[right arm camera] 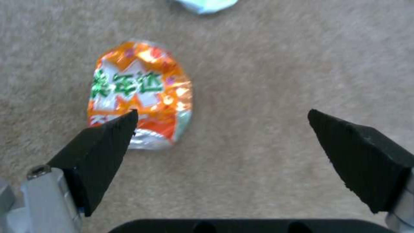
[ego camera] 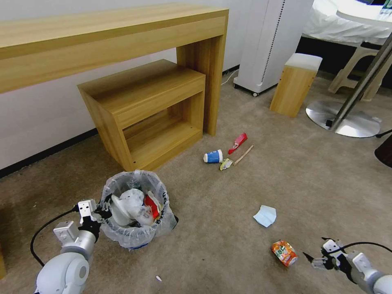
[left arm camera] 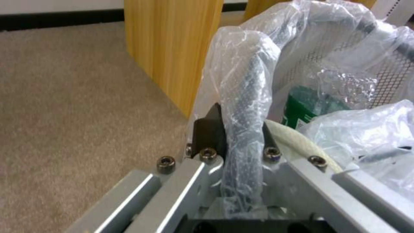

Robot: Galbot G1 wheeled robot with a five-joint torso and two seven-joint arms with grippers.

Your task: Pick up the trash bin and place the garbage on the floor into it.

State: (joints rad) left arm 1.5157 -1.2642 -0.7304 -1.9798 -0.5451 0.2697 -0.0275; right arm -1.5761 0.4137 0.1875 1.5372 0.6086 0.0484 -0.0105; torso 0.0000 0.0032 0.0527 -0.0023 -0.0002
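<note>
Wooden desk (ego camera: 102,36): stands against the wall, with a low wooden shelf unit (ego camera: 147,110) tucked under it.
Trash bin (ego camera: 134,210): black mesh with a clear bag liner, on the carpet in front of the shelf unit. Inside it are a white slipper (ego camera: 126,206) and a red-white packet (ego camera: 152,206).
Left gripper (left arm camera: 235,132): at the bin's near left side, fingers pinched on the bag-covered rim.
Right gripper (right arm camera: 220,129): low over the carpet at the right, fingers spread wide, just beside the orange can (ego camera: 284,252).
Orange can: crushed, lying on its side.
Pale blue mask (ego camera: 265,215): on the carpet, near the can.
Blue-white cup (ego camera: 213,156): on its side, farther back.
Red wrapper (ego camera: 238,143) and wooden stick (ego camera: 243,154): beside the cup.
</note>
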